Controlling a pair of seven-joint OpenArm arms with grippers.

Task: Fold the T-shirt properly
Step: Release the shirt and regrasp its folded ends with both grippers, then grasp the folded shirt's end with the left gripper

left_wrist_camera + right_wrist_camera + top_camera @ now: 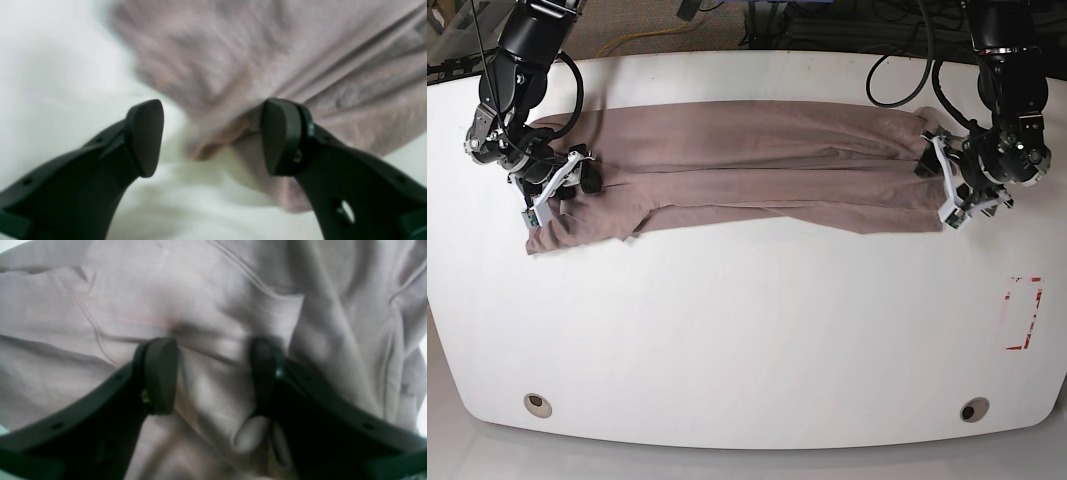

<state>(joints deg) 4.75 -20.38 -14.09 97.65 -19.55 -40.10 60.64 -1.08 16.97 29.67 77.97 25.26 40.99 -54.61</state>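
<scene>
In the base view, the near edge of the white table carries two round holes, one at the lower left and one at the lower right. A red rectangular marking sits at the right of the frame, well apart from the garment.

Farther up, the T-shirt lies across the upper half of the frame as a long horizontal band, folded lengthwise, with a sleeve portion spreading toward the lower left end.

The right gripper is at the left end of the band, low over the cloth. In the right wrist view, its fingers stand apart with wrinkled fabric filling the space between and below them; the T-shirt covers nearly the whole frame. Whether the fingers touch the cloth cannot be told.

The left gripper is at the right end of the band. In the left wrist view, its fingers stand apart; the T-shirt edge reaches the finger at the right of the frame, and bare table shows at the left. No cloth is clamped there.
</scene>
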